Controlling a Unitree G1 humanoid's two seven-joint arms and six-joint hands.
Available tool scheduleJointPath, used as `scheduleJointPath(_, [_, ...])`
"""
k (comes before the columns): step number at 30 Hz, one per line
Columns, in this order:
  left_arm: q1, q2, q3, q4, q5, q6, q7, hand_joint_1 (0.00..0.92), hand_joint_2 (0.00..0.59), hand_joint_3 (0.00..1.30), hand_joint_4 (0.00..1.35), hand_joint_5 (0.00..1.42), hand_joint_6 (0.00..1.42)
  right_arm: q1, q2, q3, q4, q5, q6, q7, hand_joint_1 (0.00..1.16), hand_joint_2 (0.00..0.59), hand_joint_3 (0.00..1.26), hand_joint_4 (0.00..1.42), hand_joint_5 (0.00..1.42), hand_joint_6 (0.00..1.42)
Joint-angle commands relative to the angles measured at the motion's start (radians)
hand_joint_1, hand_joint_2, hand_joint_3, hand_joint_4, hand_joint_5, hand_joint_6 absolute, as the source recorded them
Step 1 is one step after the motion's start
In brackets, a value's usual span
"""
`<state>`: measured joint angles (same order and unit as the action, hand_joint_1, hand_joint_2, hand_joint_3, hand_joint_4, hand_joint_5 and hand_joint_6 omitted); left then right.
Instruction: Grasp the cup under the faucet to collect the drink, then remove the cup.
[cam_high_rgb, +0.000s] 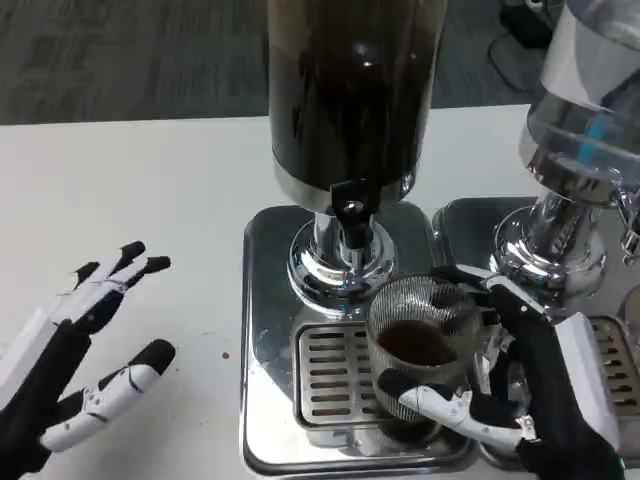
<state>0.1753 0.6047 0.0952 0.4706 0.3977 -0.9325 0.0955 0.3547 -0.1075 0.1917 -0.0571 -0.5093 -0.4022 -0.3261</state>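
The cup (418, 352), a ribbed clear glass with dark drink in its lower part, is held over the right part of the drip tray (330, 372), to the right of the faucet (350, 215). The right hand (520, 385) grips the cup from its 3 o'clock side, fingers (450, 405) clamped across the front wall. The faucet projects from the dark dispenser (345, 95), mounted on a chrome base (262, 300). A second dispenser (580, 130) stands at 3 o'clock of the first. The left hand (85, 350) hovers over the white desk (130, 190) at 9 o'clock of the cup, well apart from it, fingers spread and holding nothing.
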Motion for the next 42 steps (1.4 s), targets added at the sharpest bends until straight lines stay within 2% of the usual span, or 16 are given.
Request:
scheduleJointPath(1, [0.010,0.068,-0.016,-0.031,-0.003,-0.026,-0.065,0.000,0.228,0.06,0.00,0.00,0.00,0.021,-0.005,-0.013,-0.073,0.025,-0.046,-0.001,0.96,0.129,0.52,0.61,0.90,1.31])
scheduleJointPath(4, [0.033,0.116,-0.010,-0.047,0.008,-0.044,-0.090,0.000,0.231,0.01,0.00,0.00,0.00,0.030,-0.008,-0.010,-0.088,0.028,-0.041,0.007,0.96,0.134,0.52,0.61,0.90,1.30])
scheduleJointPath(6, [0.047,0.158,-0.012,-0.055,0.009,-0.054,-0.124,0.000,0.275,0.00,0.00,0.00,0.00,0.043,-0.010,-0.005,-0.100,0.031,-0.044,0.018,0.96,0.135,0.52,0.61,0.90,1.30])
scheduleJointPath(8, [0.064,0.198,-0.011,-0.072,0.033,-0.068,-0.143,0.000,0.272,0.00,0.00,0.00,0.00,0.056,-0.014,-0.006,-0.116,0.030,-0.050,0.020,0.96,0.136,0.52,0.61,0.90,1.30])
scheduleJointPath(9, [0.077,0.213,-0.005,-0.087,0.051,-0.073,-0.142,0.000,0.240,0.00,0.00,0.00,0.00,0.061,-0.015,-0.008,-0.121,0.033,-0.052,0.022,0.96,0.137,0.52,0.61,0.90,1.30])
scheduleJointPath(14, [0.133,0.245,0.016,-0.124,0.094,-0.090,-0.129,0.000,0.237,0.00,0.00,0.00,0.00,0.095,-0.028,-0.010,-0.157,0.044,-0.065,0.044,0.96,0.133,0.53,0.61,0.90,1.30])
scheduleJointPath(23, [0.179,0.239,0.044,-0.183,0.134,-0.085,-0.109,0.000,0.242,0.00,0.00,0.00,0.00,0.122,-0.034,-0.008,-0.207,0.056,-0.084,0.081,0.96,0.136,0.53,0.61,0.90,1.30])
scheduleJointPath(28, [0.222,0.233,0.102,-0.242,0.163,-0.056,-0.090,0.000,0.244,0.00,0.00,0.00,0.00,0.140,-0.038,-0.007,-0.246,0.078,-0.087,0.115,0.95,0.138,0.53,0.61,0.90,1.30])
scheduleJointPath(34, [0.256,0.227,0.138,-0.269,0.170,-0.059,-0.071,0.000,0.248,0.00,0.00,0.00,0.00,0.166,-0.040,-0.007,-0.277,0.094,-0.086,0.140,0.95,0.138,0.54,0.61,0.90,1.30])
scheduleJointPath(42, [0.285,0.201,0.146,-0.310,0.177,-0.045,-0.068,0.000,0.254,0.00,0.00,0.00,0.00,0.209,-0.056,-0.017,-0.351,0.134,-0.070,0.201,0.95,0.137,0.54,0.61,0.90,1.30])
